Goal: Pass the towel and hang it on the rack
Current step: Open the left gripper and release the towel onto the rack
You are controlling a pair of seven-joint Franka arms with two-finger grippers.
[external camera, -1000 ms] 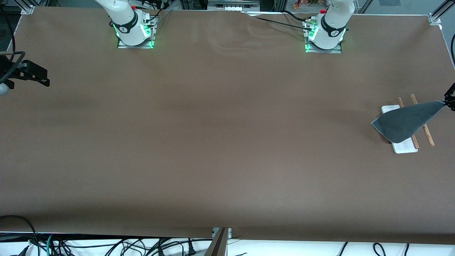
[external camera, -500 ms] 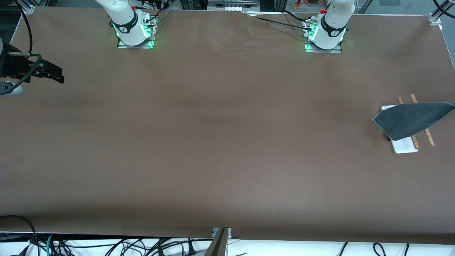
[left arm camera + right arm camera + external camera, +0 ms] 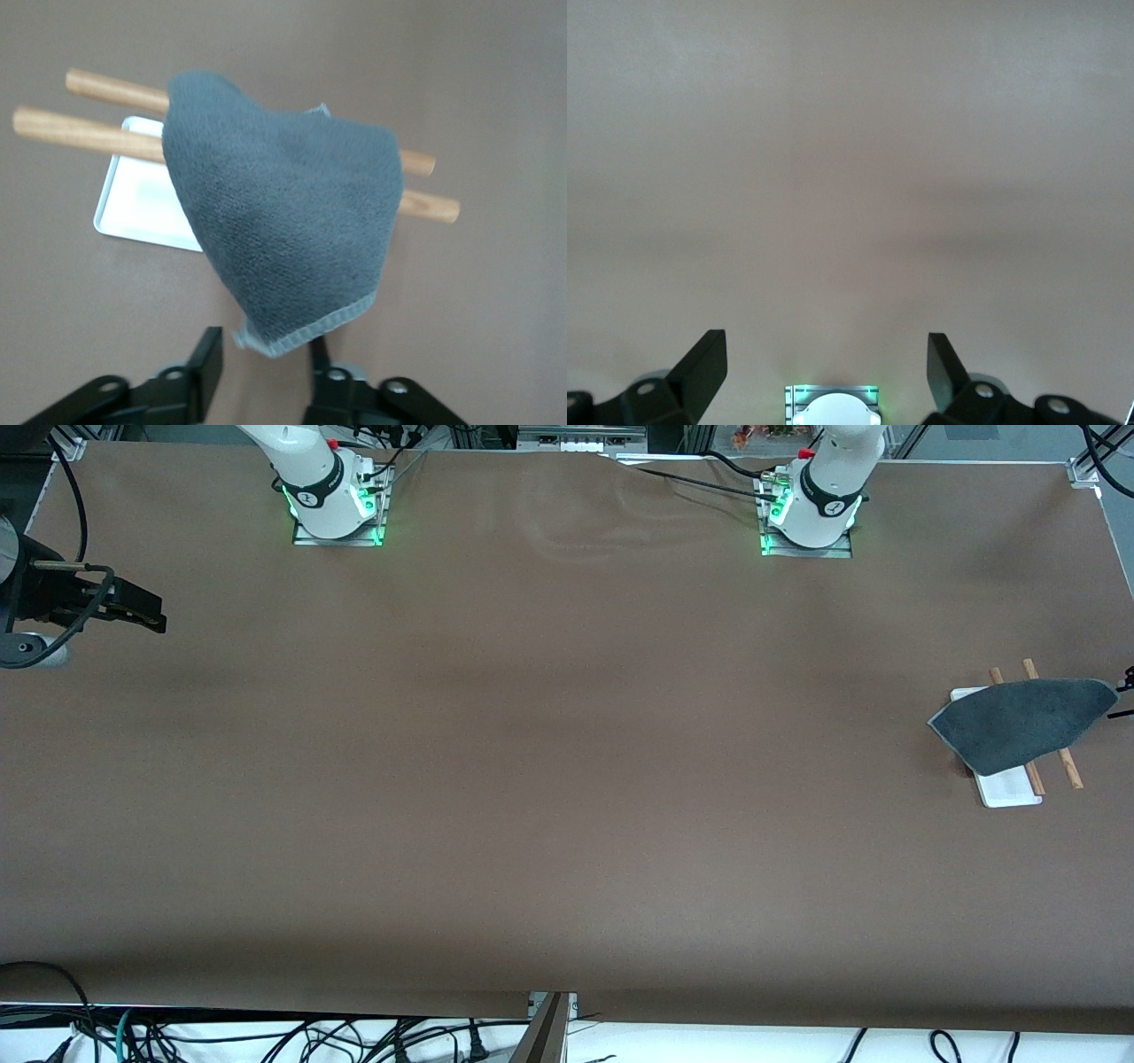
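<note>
Our left gripper [image 3: 264,376] is hovering by the rack [image 3: 1009,786], fingers parted and empty; the towel [image 3: 1019,722] is draping over both rods. Our right gripper [image 3: 142,609] is waiting wide open at its table end.

One towel [image 3: 1019,722], one rack [image 3: 1010,786] — two rods — and two pincers.

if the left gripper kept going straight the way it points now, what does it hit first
Probably the dark grey soft towel draped over the rack's thin brown wooden rods. Its hanging edge sits just ahead of the open left gripper, though depth is unclear.
</note>
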